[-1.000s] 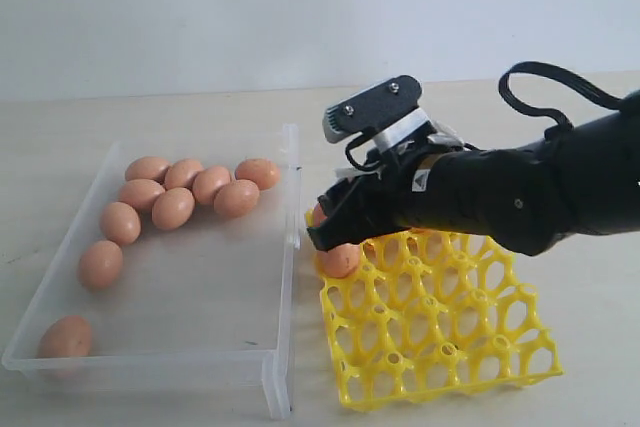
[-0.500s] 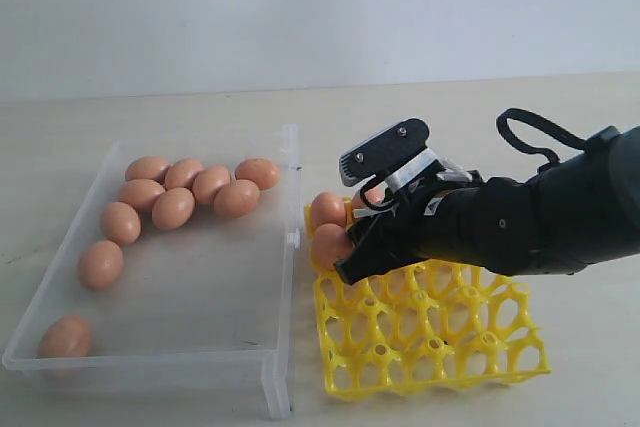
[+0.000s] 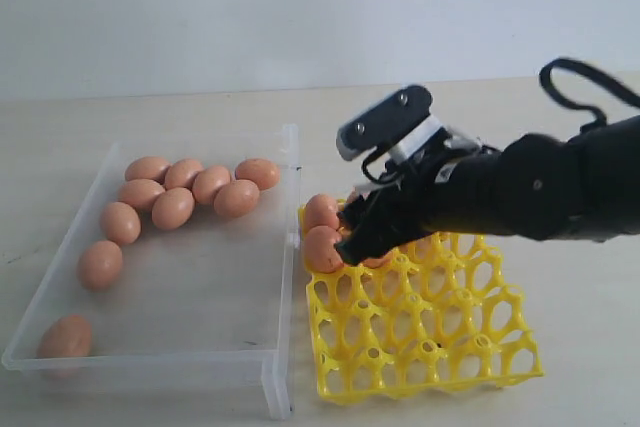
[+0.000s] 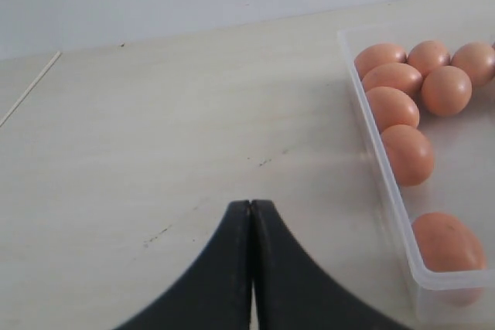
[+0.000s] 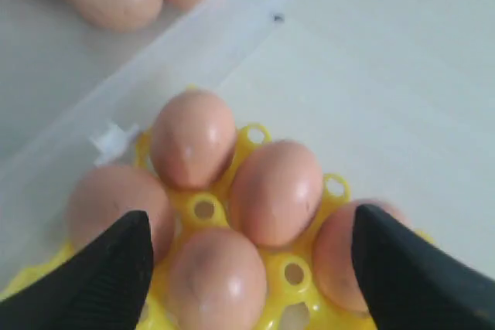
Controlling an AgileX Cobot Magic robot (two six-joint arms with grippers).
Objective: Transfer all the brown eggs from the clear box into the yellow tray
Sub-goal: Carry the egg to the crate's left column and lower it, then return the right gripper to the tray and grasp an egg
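Observation:
Several brown eggs [image 3: 190, 192] lie in the clear box [image 3: 285, 197], most bunched at its far end, and show again [image 4: 406, 152] in the left wrist view. The yellow tray [image 3: 430, 337] sits just right of the box. Its corner nearest the box holds eggs [image 3: 322, 247]. My right gripper [image 3: 350, 242] hovers over that corner, open. An egg [image 5: 220, 284] sits in a cup between its fingers [image 5: 116, 268], with gaps on both sides, and other eggs [image 5: 193, 137] sit around it. My left gripper [image 4: 251, 206] is shut and empty above bare table beside the box [image 4: 394, 199].
The right arm's black body [image 3: 540, 197] reaches over the tray's far side. The tray's near cups [image 3: 400, 367] stand empty. The box's near half [image 3: 180, 297] holds one egg [image 3: 65, 337] in its front corner. A pale wall backs the table.
My right gripper has opened and let an egg go into a tray cup beside the others. The arm has shifted right and the tray has slid a little toward the box.

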